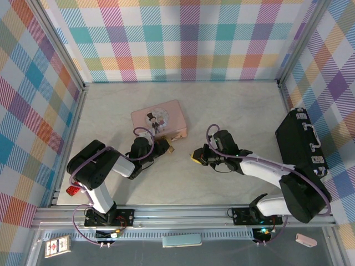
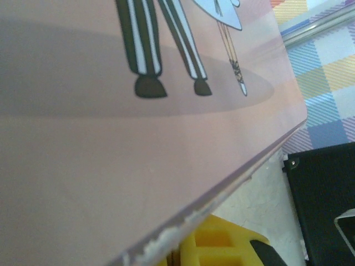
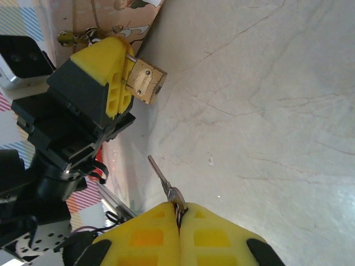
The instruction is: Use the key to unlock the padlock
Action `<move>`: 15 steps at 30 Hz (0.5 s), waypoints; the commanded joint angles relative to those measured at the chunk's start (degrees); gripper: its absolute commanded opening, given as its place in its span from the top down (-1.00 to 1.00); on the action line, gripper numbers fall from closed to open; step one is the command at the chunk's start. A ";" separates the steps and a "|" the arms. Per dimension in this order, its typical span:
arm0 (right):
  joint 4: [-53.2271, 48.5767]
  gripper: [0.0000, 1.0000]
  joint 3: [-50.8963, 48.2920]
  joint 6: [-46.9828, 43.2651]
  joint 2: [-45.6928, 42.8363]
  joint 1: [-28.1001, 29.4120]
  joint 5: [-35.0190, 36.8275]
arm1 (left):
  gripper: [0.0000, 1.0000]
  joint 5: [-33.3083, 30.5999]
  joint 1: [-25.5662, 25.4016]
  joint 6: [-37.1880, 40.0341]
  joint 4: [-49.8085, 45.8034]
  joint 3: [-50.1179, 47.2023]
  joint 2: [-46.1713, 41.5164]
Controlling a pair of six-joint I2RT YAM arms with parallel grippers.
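Note:
My left gripper (image 1: 162, 147) is shut on the padlock (image 1: 171, 148), just in front of the pink tin (image 1: 158, 118). In the right wrist view the small brass padlock (image 3: 145, 81) sticks out from the left gripper's yellow fingertips (image 3: 108, 72), which pinch it at the shackle end. My right gripper (image 3: 179, 213) is shut on the head of the key (image 3: 161, 174). The thin silvery blade points up and left toward the padlock, a short gap away. In the top view the right gripper (image 1: 195, 157) faces the padlock from the right, just above the table.
The pink tin's lid (image 2: 138, 138) looms close in the left wrist view, above the left gripper (image 2: 176, 256). A black case (image 1: 302, 141) lies at the table's right side. Plaid walls enclose the pale marbled table (image 1: 238, 111). A metal rail (image 1: 183, 213) runs along the near edge.

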 commanded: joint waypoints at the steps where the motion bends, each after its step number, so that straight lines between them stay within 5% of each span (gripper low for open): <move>1: 9.08 1.00 -0.88 3.33 2.68 -0.73 -5.83 | 0.94 6.18 -0.48 -12.22 3.45 1.05 3.08; 11: 9.92 1.00 3.17 0.20 10.59 -3.33 -10.71 | 0.94 6.74 -0.51 -13.45 3.99 1.85 4.04; 15: 18.05 1.00 3.70 3.21 15.47 -3.43 -13.28 | 0.94 7.00 -0.54 -13.54 3.48 2.42 3.95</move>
